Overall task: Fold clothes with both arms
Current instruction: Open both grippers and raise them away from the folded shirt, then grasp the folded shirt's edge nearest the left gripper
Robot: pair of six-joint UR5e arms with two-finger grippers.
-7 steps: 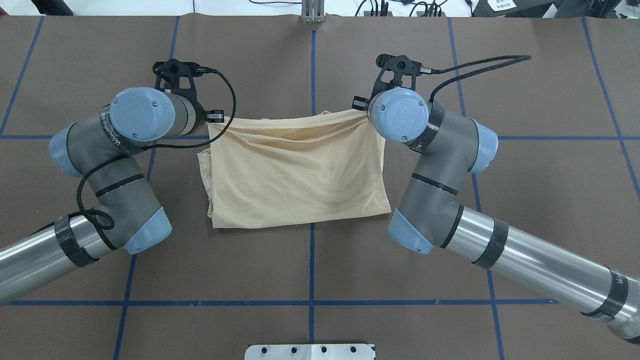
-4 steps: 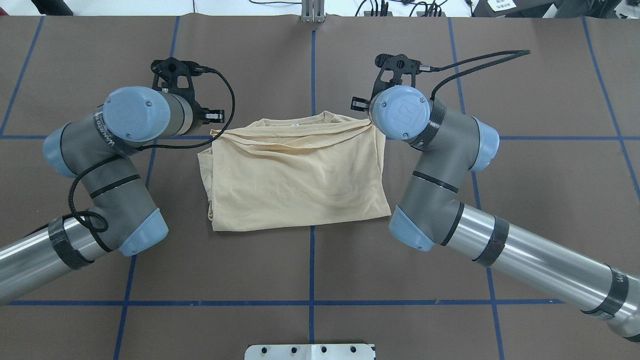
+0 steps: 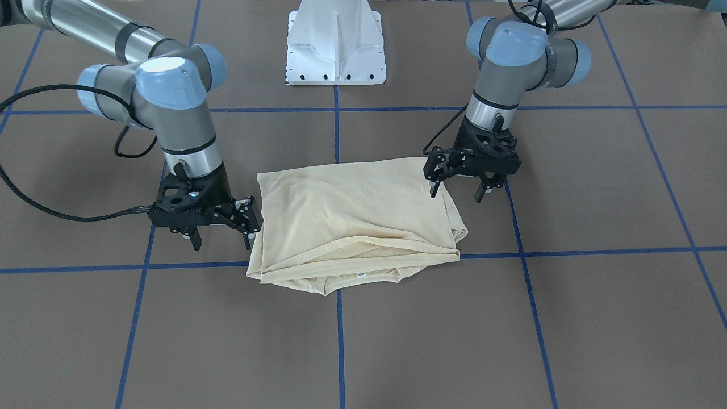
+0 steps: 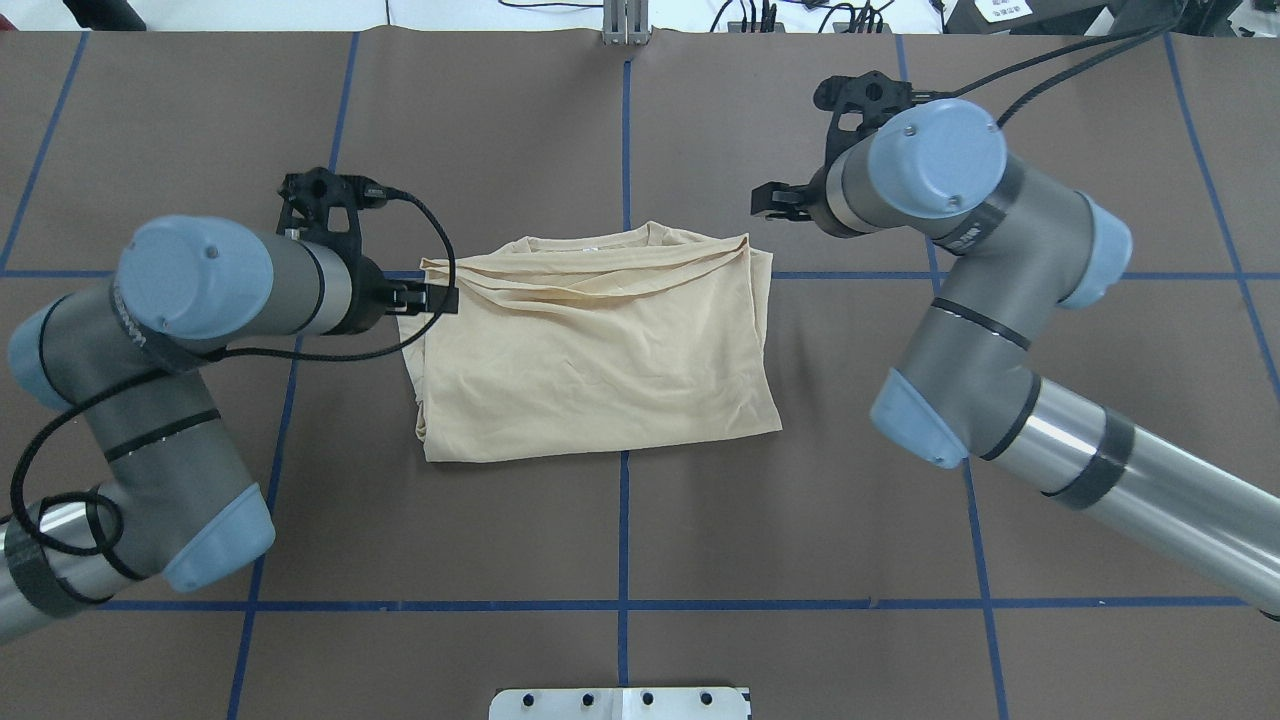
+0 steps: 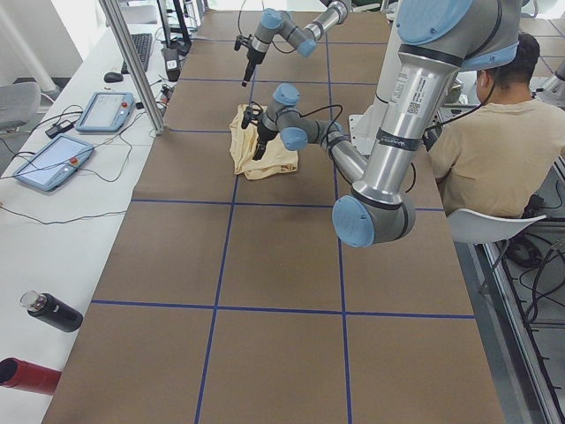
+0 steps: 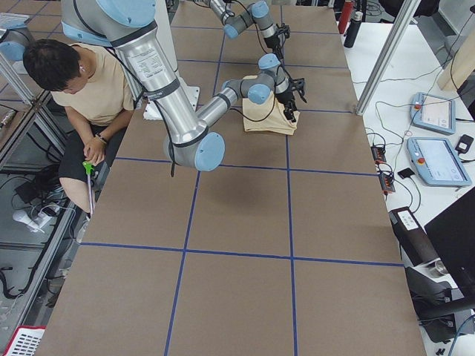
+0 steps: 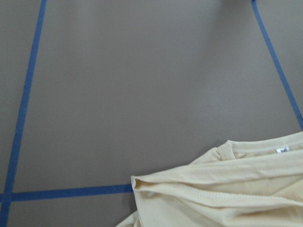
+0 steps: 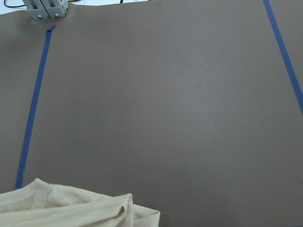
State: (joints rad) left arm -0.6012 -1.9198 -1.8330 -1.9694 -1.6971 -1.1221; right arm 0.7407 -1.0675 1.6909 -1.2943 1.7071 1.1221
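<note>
The cream-yellow shirt (image 4: pixel 600 350) lies folded in a rough rectangle on the brown table, collar and small white neck label (image 4: pixel 590 246) at the far edge. In the front-facing view the shirt (image 3: pixel 352 218) rests flat with nothing holding it. My left gripper (image 3: pixel 456 194) hangs open just above the shirt's edge on my left, its fingers empty. My right gripper (image 3: pixel 221 243) stands open beside the far corner on my right, apart from the cloth. The left wrist view shows the collar corner of the shirt (image 7: pixel 227 194). The right wrist view shows a corner of the shirt (image 8: pixel 71 208).
Blue tape lines (image 4: pixel 624 150) cross the brown table cover. The white pedestal base (image 3: pixel 335 45) stands at the robot's side. A seated person (image 5: pixel 503 150) is beside the table. Tablets (image 5: pixel 106 110) and bottles (image 5: pixel 53 311) lie on a side bench.
Both grippers have let go of the shirt's far edge, which now lies flat on the fold. The left arm drew back towards the robot, the right arm swung outward and farther away.
</note>
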